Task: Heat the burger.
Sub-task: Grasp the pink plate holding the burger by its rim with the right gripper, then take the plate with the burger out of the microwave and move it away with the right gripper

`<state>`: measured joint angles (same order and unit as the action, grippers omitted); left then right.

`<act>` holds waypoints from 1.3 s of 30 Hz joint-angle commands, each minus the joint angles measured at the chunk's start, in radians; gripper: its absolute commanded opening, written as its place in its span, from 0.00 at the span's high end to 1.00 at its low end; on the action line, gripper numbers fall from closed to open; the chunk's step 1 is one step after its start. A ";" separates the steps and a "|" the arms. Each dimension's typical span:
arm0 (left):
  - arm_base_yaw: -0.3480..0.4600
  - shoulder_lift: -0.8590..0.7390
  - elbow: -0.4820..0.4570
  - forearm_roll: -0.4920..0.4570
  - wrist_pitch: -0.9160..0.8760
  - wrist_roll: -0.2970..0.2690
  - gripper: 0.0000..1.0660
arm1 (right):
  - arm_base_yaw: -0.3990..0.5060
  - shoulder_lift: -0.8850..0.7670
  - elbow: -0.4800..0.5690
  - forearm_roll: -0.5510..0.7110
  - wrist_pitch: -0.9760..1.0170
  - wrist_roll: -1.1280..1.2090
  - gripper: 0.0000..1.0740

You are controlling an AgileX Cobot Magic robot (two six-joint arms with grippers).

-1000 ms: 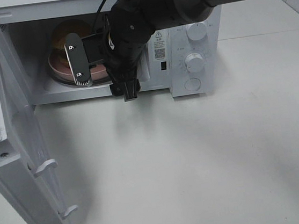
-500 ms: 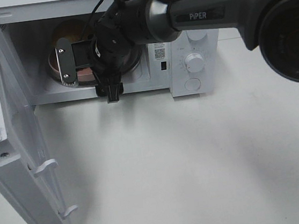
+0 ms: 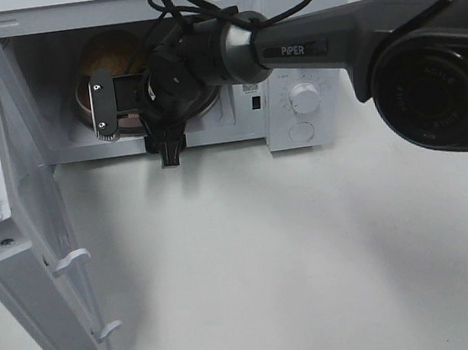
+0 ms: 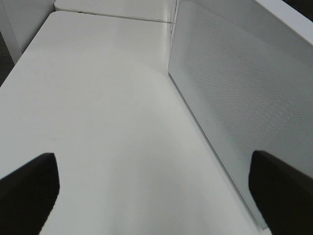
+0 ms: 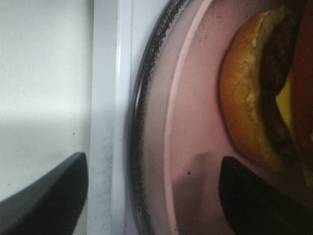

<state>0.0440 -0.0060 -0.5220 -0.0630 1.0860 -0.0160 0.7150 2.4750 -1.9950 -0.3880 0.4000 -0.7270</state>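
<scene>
Within the microwave (image 3: 306, 129), burger (image 5: 247, 103) on pink plate (image 5: 195, 98) — arm (image 3: 352, 26) lettered "PiPER"

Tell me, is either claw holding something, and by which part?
Nothing is held. The right gripper stands open across the rim of the pink plate under the burger, not clamped; the left gripper is open and empty.
</scene>
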 commanded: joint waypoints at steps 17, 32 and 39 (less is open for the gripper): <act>0.001 -0.007 0.005 0.004 -0.014 -0.008 0.08 | 0.003 -0.013 -0.008 0.033 0.034 0.088 1.00; 0.001 -0.007 0.005 0.004 -0.014 -0.008 0.08 | 0.044 -0.076 0.010 0.005 0.078 0.065 1.00; 0.001 -0.007 0.005 0.004 -0.014 -0.008 0.08 | 0.052 -0.124 0.069 0.002 0.084 0.060 1.00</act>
<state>0.0440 -0.0060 -0.5220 -0.0630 1.0860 -0.0160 0.7620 2.3960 -1.9410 -0.3570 0.5130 -0.6560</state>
